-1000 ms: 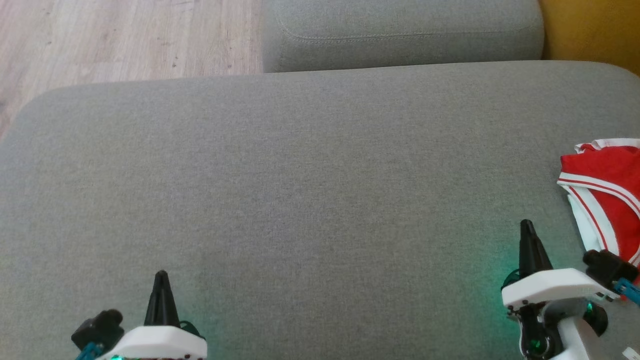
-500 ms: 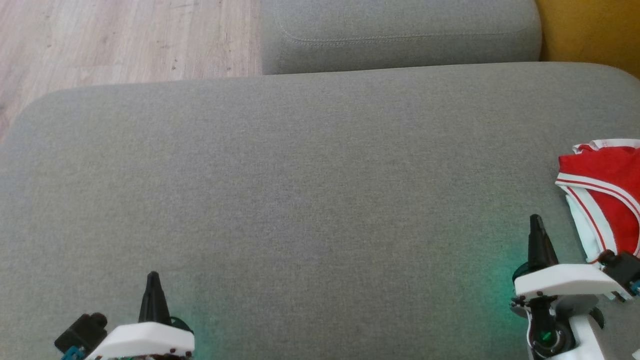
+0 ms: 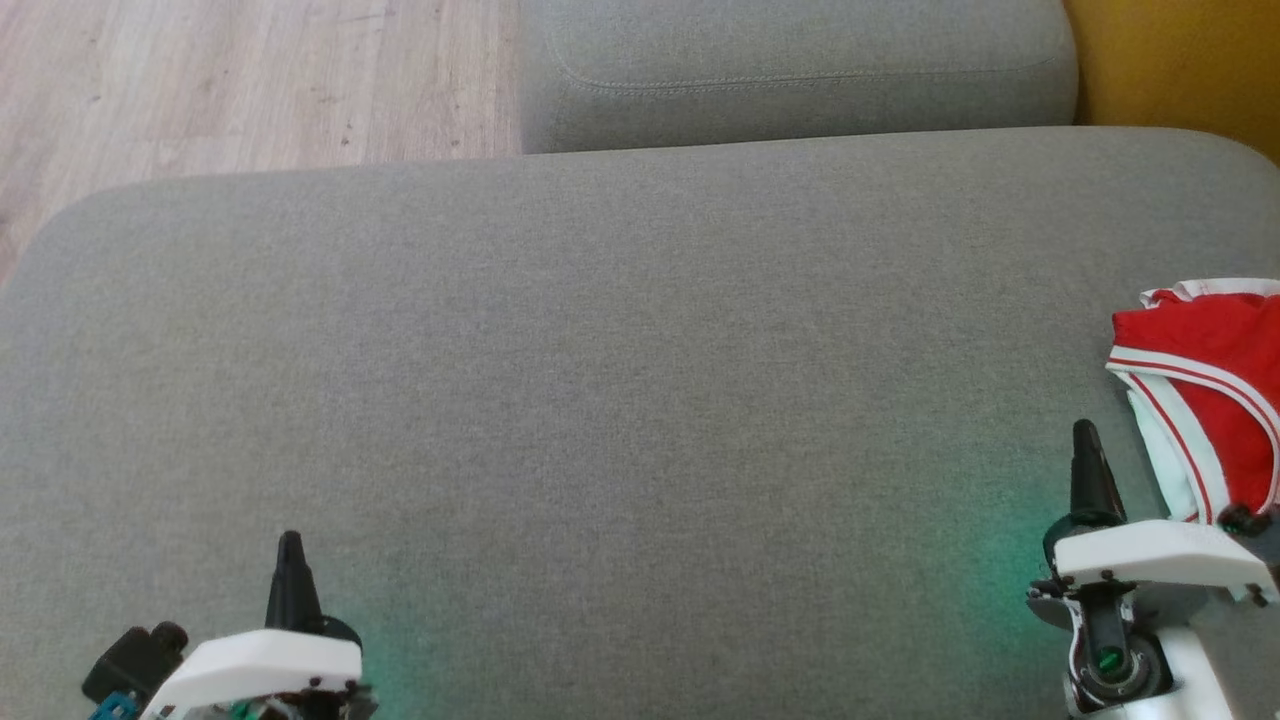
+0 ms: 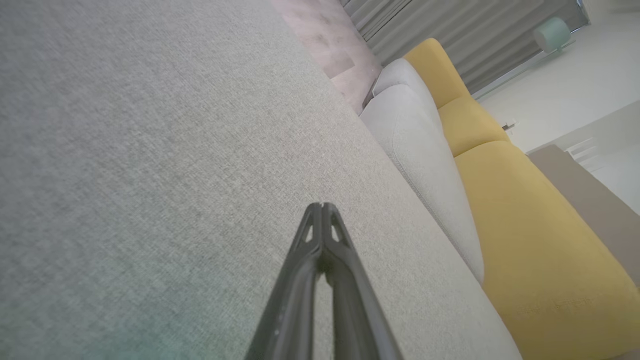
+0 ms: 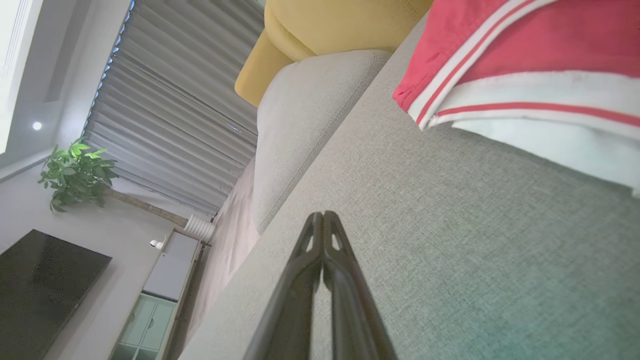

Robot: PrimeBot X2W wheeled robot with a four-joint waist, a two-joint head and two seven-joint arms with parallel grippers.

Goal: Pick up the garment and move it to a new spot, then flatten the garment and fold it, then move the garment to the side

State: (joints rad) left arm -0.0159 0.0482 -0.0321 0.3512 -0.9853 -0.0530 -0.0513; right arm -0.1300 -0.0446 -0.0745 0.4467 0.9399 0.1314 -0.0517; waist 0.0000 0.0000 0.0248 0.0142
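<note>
Right now both pairs of jaws are pressed together, with nothing between them. The left gripper [image 4: 322,206] shows its two dark fingers meeting at the tips in its wrist view, and the right gripper [image 5: 323,214] shows the same in its own. Each points across the grey seat cushion [image 3: 640,350], the left one low at the near left of the head view, the right one near the right side. I cannot tell whether either tip touches the fabric. A faint green glow tints the cushion beside each white wrist housing. The garment [image 3: 1215,380] lies on the same cushion just beside the right gripper, ahead of it and to its right, and it is cut off by the edge of the head view. It is a bunched heap of bright red cloth with white-and-red striped trim bands and pale white fabric along its near side. In the right wrist view it sits at the upper right, apart from the fingertips, with bare grey weave between them. Beyond the seat is a second grey cushion [image 3: 800,70], with a mustard-yellow sofa [image 4: 525,225] next to it and pale wood floor [image 3: 200,80] at the far left. Farther out, the right wrist view takes in grey pleated curtains [image 5: 170,110], a leafy potted plant [image 5: 75,172] and a dark screen [image 5: 40,285].
</note>
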